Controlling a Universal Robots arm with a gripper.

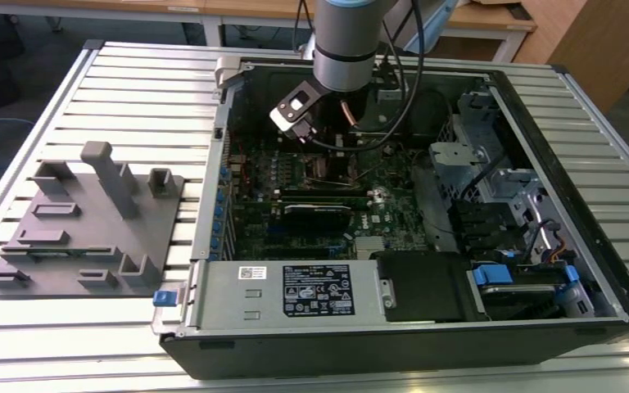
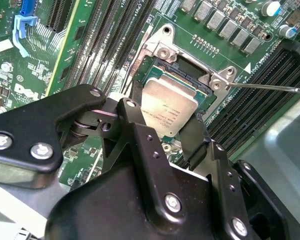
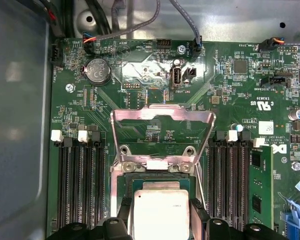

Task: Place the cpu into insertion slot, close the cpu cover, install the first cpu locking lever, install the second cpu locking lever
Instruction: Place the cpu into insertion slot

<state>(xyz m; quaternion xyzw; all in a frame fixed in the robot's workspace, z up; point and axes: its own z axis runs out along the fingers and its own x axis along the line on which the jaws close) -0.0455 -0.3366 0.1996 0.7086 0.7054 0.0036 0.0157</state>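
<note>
My gripper (image 2: 166, 116) pinches the cpu (image 2: 170, 100) between its two fingers, one on each opposite edge. Directly beneath my fingertips lies the insertion slot (image 3: 155, 179). Just beyond them, the cpu cover (image 3: 162, 116) stands swung open.

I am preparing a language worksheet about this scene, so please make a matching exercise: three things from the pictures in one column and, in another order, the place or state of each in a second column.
Things
1. cpu
2. cpu cover
3. grey fixture plate

Places or states
A. lying on the slatted table, beside the computer case
B. between the black fingers
C. hinged open over the green board

Pairs: 1-B, 2-C, 3-A.
</note>
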